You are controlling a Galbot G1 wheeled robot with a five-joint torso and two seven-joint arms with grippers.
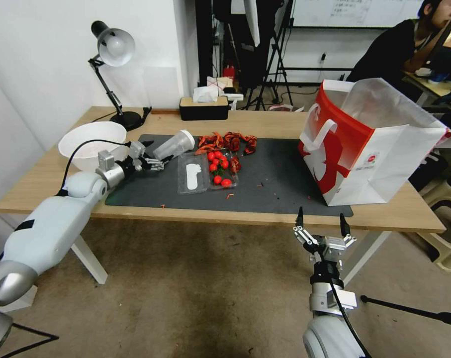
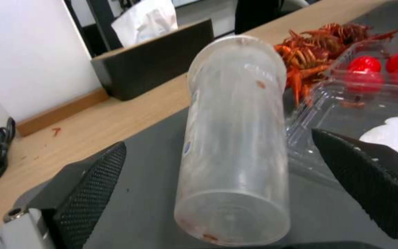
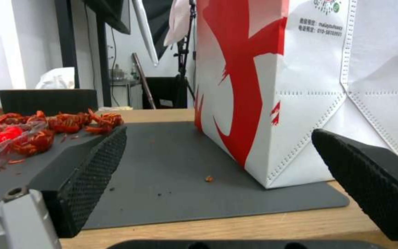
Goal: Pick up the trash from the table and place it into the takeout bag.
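Note:
A clear plastic cup (image 1: 174,144) with a white lid lies on its side on the dark grey mat (image 1: 275,171) of the table (image 1: 265,122). My left gripper (image 1: 158,151) is open at the cup's base. In the left wrist view the cup (image 2: 236,138) lies between the two spread fingers (image 2: 93,180), untouched. A pile of red crayfish shells (image 1: 227,141) and a clear plastic tray (image 1: 205,173) of cherry tomatoes lie mid-mat. The takeout bag (image 1: 364,144) stands open on the mat's right end. My right gripper (image 1: 321,216) hovers open before the table's front edge, facing the bag (image 3: 300,86).
A big white bowl (image 1: 92,141) sits at the table's left beside my left arm. A desk lamp (image 1: 113,49) and a black tissue box (image 1: 204,107) stand along the back edge. Small red scraps dot the mat. A person sits behind the bag.

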